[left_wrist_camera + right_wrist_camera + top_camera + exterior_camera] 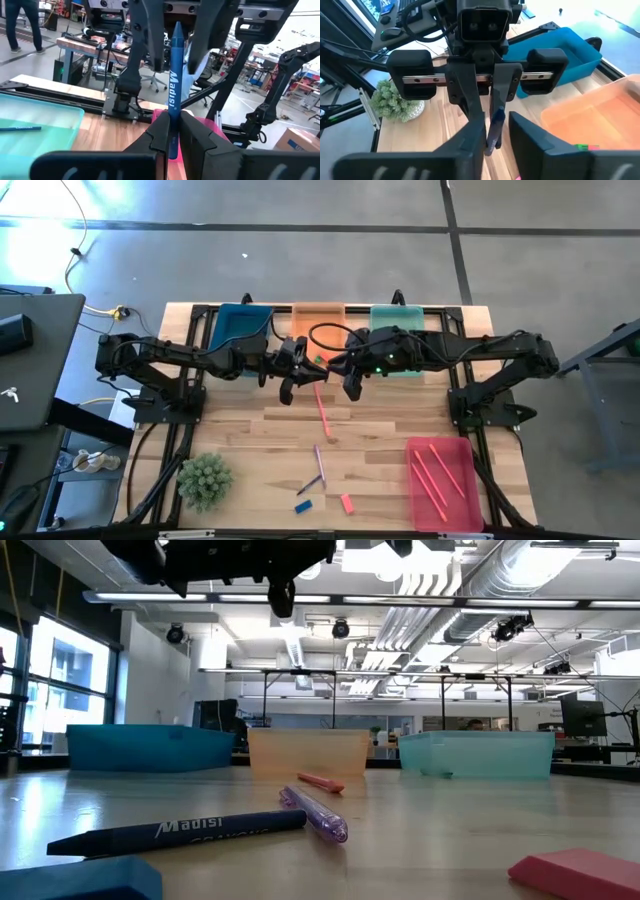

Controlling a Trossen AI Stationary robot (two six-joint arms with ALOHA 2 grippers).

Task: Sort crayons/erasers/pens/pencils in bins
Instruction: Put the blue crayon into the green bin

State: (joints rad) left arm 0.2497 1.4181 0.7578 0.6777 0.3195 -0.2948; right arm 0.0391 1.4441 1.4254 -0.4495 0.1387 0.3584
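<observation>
Handover in mid-air above the table, near the orange bin (318, 317). I saw the left gripper (173, 131) clamped on a blue crayon (173, 85), upright; the right gripper (496, 131) flanked its other end, grip unclear. Crayon judged light, stiff, waxy, snappable: hold mid-shaft.

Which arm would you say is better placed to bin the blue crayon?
Probably right: the right gripper flanks the blue crayon the left gripper holds, near the teal bin with a second crayon.
</observation>
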